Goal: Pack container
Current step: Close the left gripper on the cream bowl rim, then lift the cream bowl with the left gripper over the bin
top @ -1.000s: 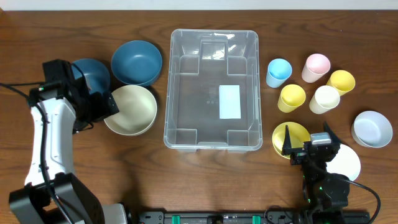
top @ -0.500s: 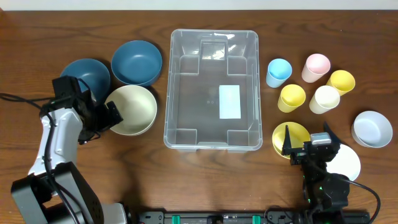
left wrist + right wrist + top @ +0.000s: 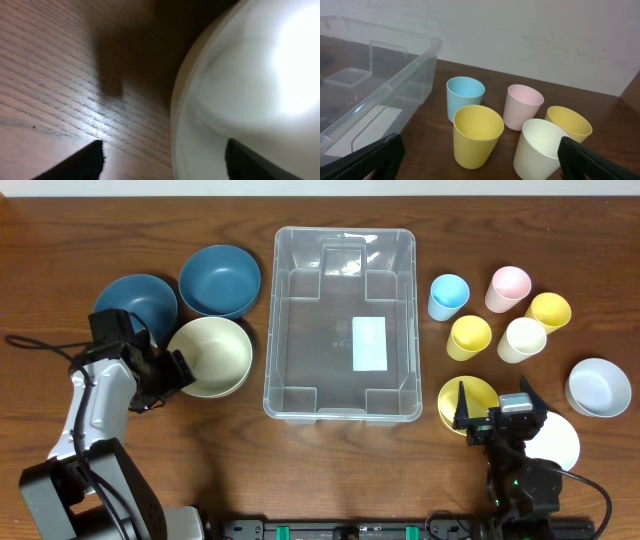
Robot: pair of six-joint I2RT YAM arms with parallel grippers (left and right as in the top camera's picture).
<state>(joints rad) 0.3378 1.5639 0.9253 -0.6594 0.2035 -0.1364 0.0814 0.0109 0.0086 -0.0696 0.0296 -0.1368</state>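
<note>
1. The container [image 3: 310,330] sits dead centre on the table [image 3: 60,240], upright and with nothing in it, white label on its base.
2. The left gripper [image 3: 180,370] is off to the container's left, with the cream bowl [image 3: 215,355] between the two. It's at that bowl's left edge and not touching the container.
3. In the left wrist view its jaws stand apart and straddle the bowl's rim, one fingertip [image 3: 90,160] over the wood and the other inside the bowl. Neither looks pressed against the rim, so I'd call it spread, not gripping.
4. The right gripper [image 3: 496,402] hangs near the container's front right corner, over a yellow dish [image 3: 480,392]. Its jaws are wide apart and hold nothing.
5. From the right wrist, the container is on the left, just beside five cups [image 3: 475,132].
</note>
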